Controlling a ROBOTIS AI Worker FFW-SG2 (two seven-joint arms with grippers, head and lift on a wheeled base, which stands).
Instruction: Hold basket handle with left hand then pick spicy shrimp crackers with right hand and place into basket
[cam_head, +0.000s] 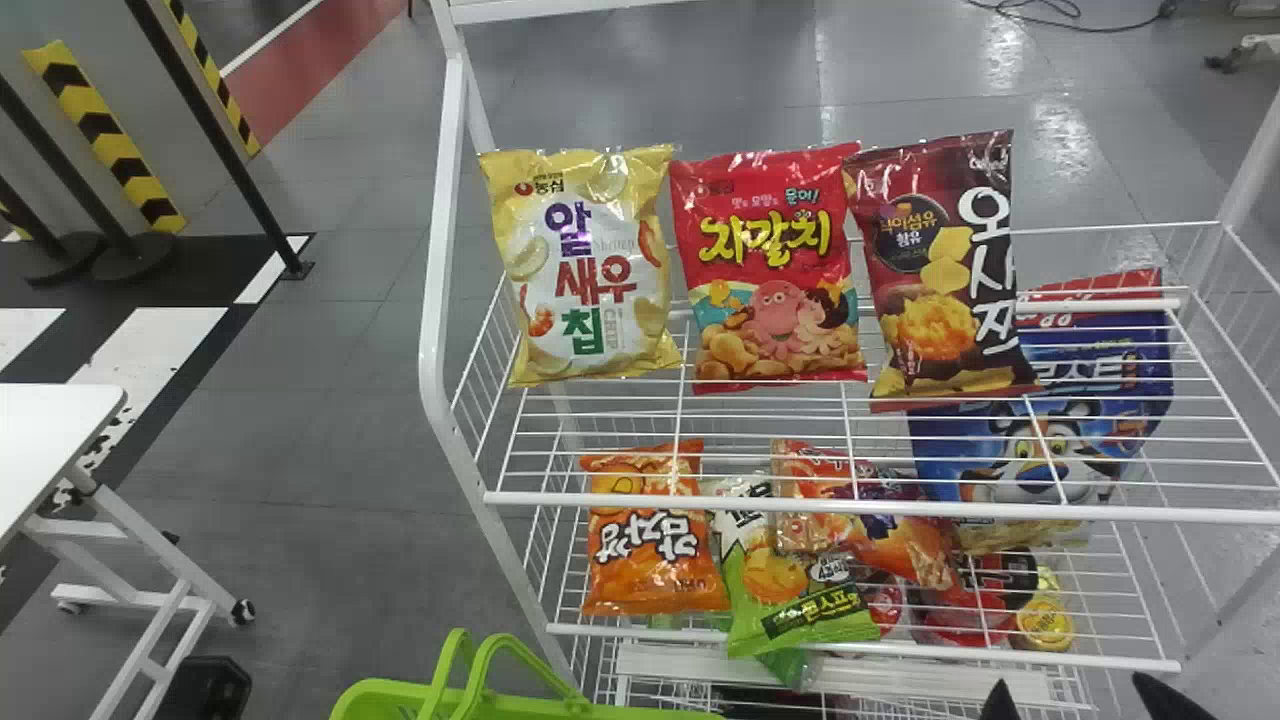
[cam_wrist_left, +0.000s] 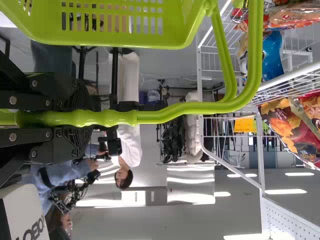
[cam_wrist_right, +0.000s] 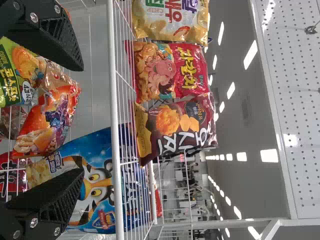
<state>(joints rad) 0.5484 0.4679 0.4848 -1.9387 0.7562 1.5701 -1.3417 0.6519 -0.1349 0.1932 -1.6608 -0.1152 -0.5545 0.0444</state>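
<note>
The lower rack's front rail (cam_head: 1100, 660) runs just beyond the right gripper (cam_head: 1075, 700), whose fingers stand spread; the upper rack (cam_head: 750, 501) overhangs the gap above the lower bags. Floor (cam_head: 330, 450) opens left of the racks. The orange-red bag (cam_head: 900, 540), seemingly the crackers, lies on the lower rack, ahead and left of that gripper, untouched. The left gripper (cam_wrist_left: 82, 118) is clamped round the handle (cam_wrist_left: 160, 117) of the basket (cam_head: 380, 700)
</note>
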